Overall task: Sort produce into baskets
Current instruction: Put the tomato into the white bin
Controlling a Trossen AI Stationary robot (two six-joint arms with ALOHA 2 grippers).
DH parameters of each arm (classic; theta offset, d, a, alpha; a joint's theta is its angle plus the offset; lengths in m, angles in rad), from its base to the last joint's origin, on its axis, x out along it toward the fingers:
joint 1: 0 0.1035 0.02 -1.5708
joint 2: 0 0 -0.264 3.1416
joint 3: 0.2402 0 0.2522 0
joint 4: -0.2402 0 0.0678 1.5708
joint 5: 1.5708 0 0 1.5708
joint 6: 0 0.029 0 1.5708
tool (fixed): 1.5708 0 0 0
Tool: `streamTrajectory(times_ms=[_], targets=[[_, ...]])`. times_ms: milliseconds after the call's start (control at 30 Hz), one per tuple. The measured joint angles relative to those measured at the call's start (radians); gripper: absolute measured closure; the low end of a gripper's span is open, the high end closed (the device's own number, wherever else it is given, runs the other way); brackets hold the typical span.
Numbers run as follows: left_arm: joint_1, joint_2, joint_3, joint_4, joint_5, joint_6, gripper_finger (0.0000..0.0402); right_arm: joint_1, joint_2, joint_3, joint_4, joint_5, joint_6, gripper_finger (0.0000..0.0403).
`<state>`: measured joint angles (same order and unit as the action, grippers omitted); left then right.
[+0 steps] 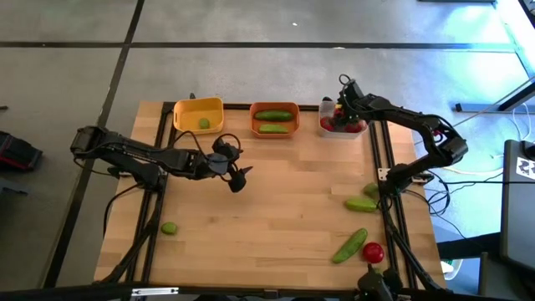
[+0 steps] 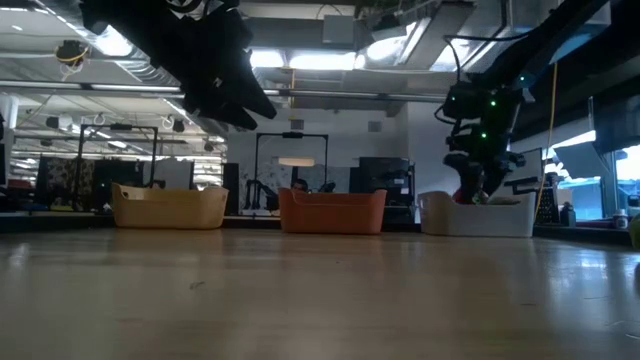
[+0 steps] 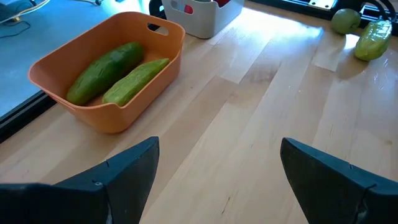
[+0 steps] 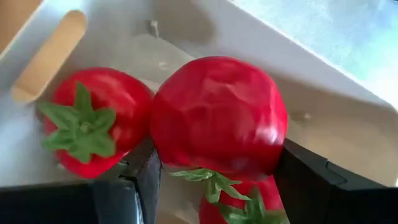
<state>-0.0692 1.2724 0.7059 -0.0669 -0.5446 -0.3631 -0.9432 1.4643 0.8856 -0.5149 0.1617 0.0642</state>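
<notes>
We find the sort well along but unfinished. Taking the orange basket (image 1: 274,119) as our landmark: to its left the yellow basket (image 1: 199,115) holds one lime (image 1: 204,124), and a second lime (image 1: 170,227) lies loose on the bench (image 1: 267,217), well to the left and toward the near edge. The left pincer (image 1: 236,177) hovers just in front of the orange basket, fingers spread and empty. Inside the orange basket we count two cucumbers (image 1: 273,115). To its right the white basket (image 1: 328,128) holds at least two tomatoes (image 4: 93,121); the right pincer (image 4: 214,168) hangs in it, pinching another tomato (image 4: 217,115), not yet let go. Farther right and nearer, two cucumbers (image 1: 349,246), a lime (image 1: 371,191) and one tomato (image 1: 374,252) remain loose. We judge five pieces left to sort.
</notes>
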Motion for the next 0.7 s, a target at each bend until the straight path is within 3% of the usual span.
streamTrajectory(times_ms=[567, 700], targets=[[0.000, 0.000, 0.000, 0.001, 0.000, -0.002, 0.0070, 0.000, 0.000, 0.000, 0.069, 0.048, -0.020, 0.0170], [0.000, 0.000, 0.000, 0.001, 0.000, -0.003, 0.0070, 0.000, 0.000, -0.012, 0.071, 0.067, -0.019, 0.0153]])
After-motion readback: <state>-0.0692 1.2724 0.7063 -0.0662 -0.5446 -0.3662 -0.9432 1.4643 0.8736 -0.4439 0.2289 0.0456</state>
